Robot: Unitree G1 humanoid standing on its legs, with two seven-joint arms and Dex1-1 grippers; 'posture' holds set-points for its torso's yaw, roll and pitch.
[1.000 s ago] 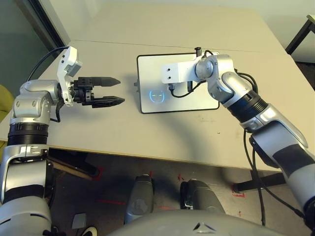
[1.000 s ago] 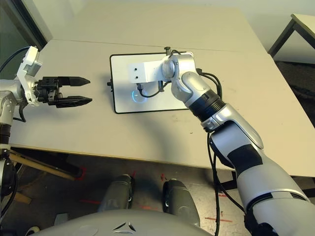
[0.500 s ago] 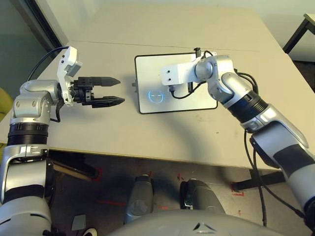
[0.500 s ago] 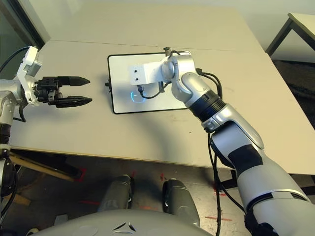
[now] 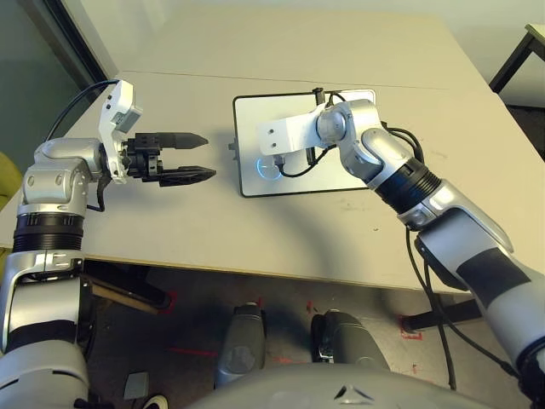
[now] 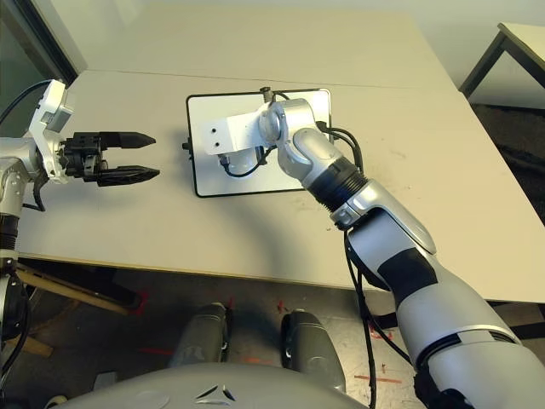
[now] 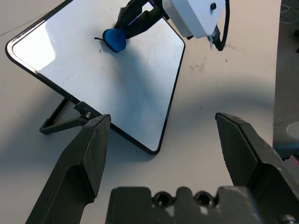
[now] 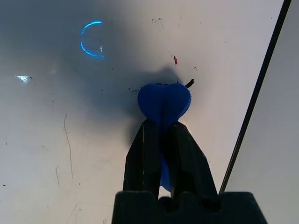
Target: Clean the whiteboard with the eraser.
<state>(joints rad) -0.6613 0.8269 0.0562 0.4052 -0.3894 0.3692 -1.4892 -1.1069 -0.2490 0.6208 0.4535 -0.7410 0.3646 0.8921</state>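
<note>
The whiteboard (image 5: 252,109) is propped up on a black stand on the table a little right of centre. Its black frame and a side knob (image 7: 84,110) show in the left wrist view. My right gripper (image 8: 161,126) is shut on the blue eraser (image 8: 163,100) and presses it onto the board's left half, under the white wrist block (image 5: 288,136). A short black mark (image 8: 189,83) and a red speck (image 8: 175,59) sit beside the eraser (image 7: 114,39). My left gripper (image 5: 207,157) hangs open over the table left of the board, fingers pointing at it, nothing between them.
The beige table (image 5: 170,221) has bare surface around the board, and its front edge runs close below it. A blue ring of glare (image 8: 91,39) lies on the board. A black furniture leg (image 5: 518,55) stands at the far right.
My right arm has slid the eraser leftward across the board, from its middle to its left half. The left arm has stayed where it was.
</note>
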